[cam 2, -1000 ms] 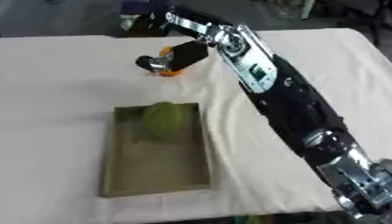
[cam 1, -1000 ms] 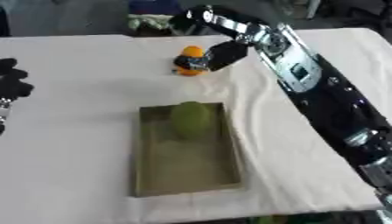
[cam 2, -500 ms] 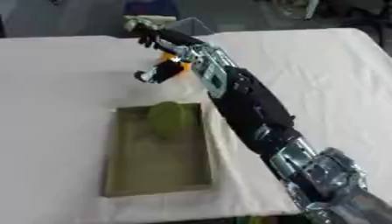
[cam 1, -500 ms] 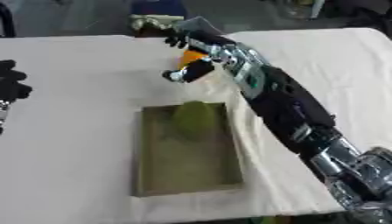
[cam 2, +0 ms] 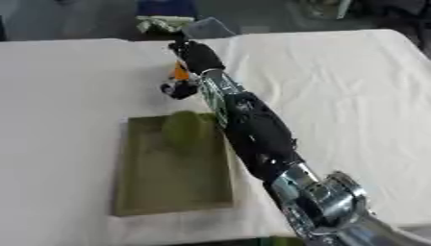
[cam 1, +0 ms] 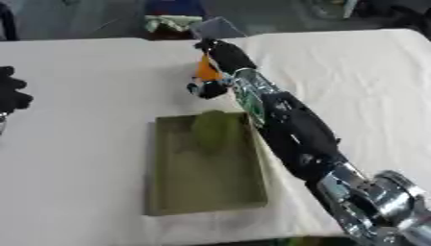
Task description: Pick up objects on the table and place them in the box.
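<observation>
Right arm comes in from the lower right and stretches diagonally up across the white tabletop (cam 1: 93,158), passing along the right wall of the box (cam 1: 160,192). Right hand (cam 1: 221,56) sits at the far end, just past the box's far edge, fingers open round the orange object (cam 1: 206,72). Motion blur makes the finger contact hard to confirm. Orange object is small; its shape doesn't resolve beyond that. It's near the back middle of the tabletop, beyond the box and not over it. I can't tell whether it's touching the cloth or off it.

Box is a shallow olive-green tray, long axis running away from the camera, centre-left of the tabletop. Green rounded object (cam 1: 215,132) lies inside it at the far end, close to the right wall and beside the forearm. Rest of the box floor is bare.

Left hand (cam 1: 12,92) shows at the left edge of the left eye view, black, fingers open, holding nothing. It's well apart from the box.
</observation>
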Robot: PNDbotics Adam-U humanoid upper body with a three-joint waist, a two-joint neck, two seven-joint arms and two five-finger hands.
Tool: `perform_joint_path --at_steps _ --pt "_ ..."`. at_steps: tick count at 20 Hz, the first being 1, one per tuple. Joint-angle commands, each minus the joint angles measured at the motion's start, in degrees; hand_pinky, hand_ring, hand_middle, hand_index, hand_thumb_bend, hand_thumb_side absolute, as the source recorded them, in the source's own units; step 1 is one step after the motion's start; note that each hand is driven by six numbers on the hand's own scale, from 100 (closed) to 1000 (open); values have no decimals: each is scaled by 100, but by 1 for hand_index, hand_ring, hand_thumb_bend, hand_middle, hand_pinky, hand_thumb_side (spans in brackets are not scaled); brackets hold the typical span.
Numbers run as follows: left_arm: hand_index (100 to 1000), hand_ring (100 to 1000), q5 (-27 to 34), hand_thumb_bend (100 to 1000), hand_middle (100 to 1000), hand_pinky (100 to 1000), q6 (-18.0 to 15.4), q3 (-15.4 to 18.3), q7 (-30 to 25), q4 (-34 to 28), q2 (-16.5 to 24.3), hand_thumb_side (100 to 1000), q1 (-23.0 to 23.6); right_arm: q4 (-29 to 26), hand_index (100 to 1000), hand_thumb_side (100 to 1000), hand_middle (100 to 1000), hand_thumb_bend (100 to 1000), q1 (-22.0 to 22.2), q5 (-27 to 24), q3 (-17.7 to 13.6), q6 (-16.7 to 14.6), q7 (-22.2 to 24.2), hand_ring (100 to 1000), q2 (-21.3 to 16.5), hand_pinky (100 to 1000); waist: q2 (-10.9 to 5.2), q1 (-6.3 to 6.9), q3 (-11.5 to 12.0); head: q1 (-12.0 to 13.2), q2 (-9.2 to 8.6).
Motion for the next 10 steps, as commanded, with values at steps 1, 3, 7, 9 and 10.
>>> perform_joint_path --at_steps 1,3,7,9,10 --pt "807 620 9 413 632 659 2 -6 -11 -83 41 712 -64 -16 952 433 927 410 -153 298 -123 255 -339 925 -36 867 -69 21 2 -18 -73" --pt "807 620 11 414 632 659 -1 -12 -17 -86 39 712 -71 110 950 435 920 405 -156 365 -212 434 -331 919 -3 859 -64 27 14 -28 -78" --pt "807 621 15 414 633 660 -6 -17 -21 -91 38 711 -83 364 941 423 901 376 -157 428 -336 652 -81 901 46 854 -54 48 48 -52 -92" --pt "807 621 17 413 633 660 -8 -20 -23 -95 38 711 -92 447 917 384 867 338 -149 476 -385 746 34 885 67 846 -44 57 65 -68 -103" --pt "807 621 18 413 633 660 -10 -22 -25 -96 38 712 -97 483 902 355 848 314 -140 507 -405 792 71 876 74 840 -38 62 75 -74 -109"
